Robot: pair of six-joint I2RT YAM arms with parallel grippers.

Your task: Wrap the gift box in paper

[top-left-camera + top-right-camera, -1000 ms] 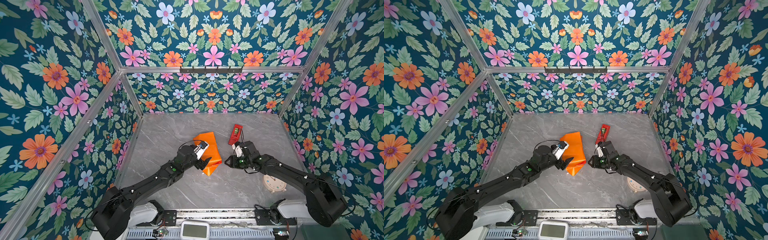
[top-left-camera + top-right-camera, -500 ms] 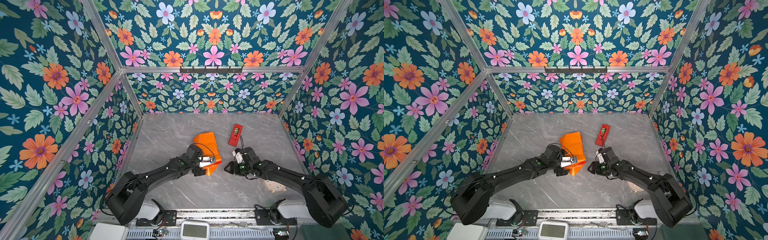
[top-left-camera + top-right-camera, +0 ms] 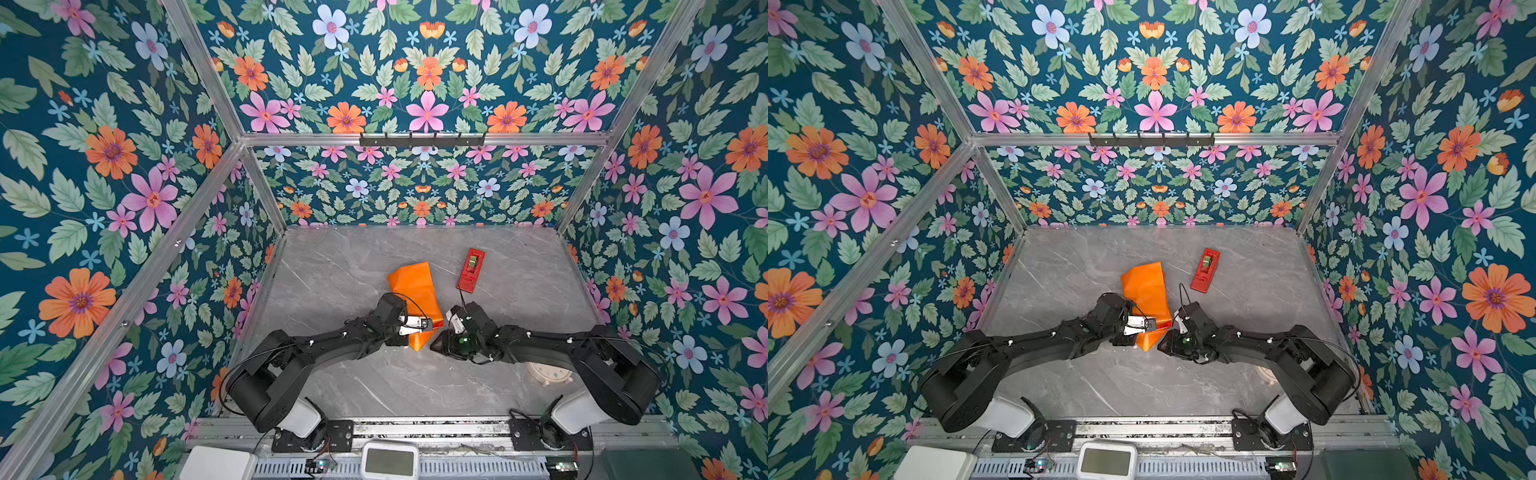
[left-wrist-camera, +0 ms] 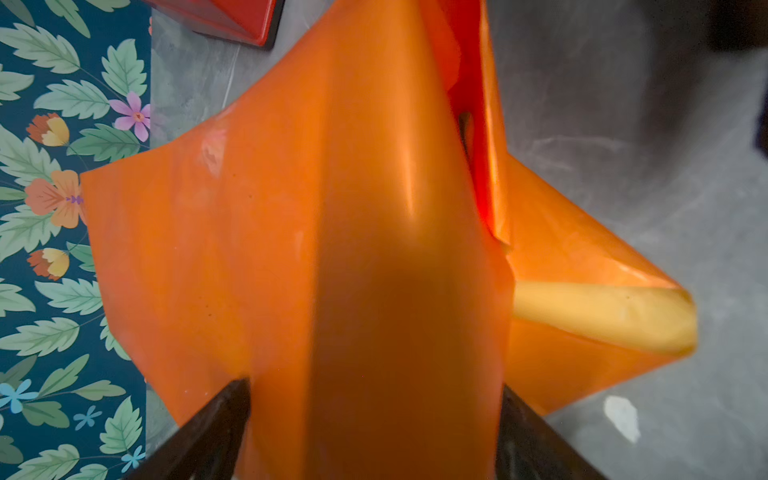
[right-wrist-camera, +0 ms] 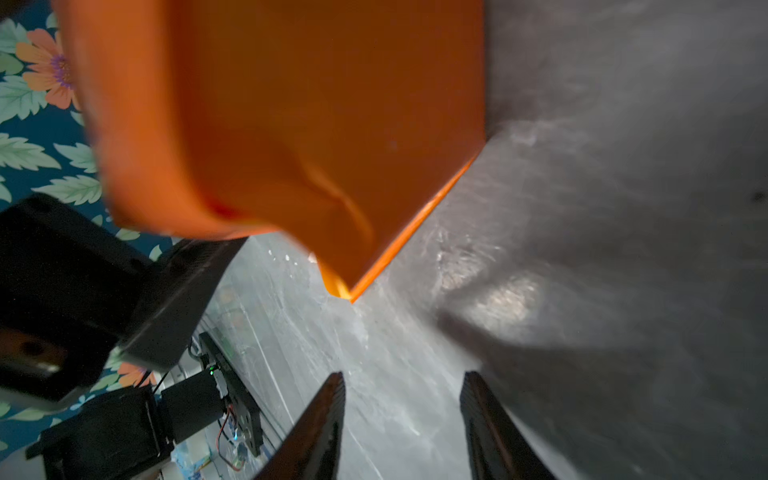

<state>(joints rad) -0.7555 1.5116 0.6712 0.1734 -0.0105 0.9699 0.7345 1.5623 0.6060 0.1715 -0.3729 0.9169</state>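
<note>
Clearly the paper point(image 3: 413, 291) is light, thin and glossy, so I judge it slippery and quick to spring open; a creased edge gives the best hold. It lies folded in the middle of the table point(image 3: 353, 257), one corner toward 6 o'clock. The box is hidden, probably inside the fold. The left gripper point(image 4: 374, 386) straddles the fold from 8 o'clock; whether it squeezes, I cannot tell. The right gripper point(image 5: 402, 376), at 4 o'clock, is released and empty.
</note>
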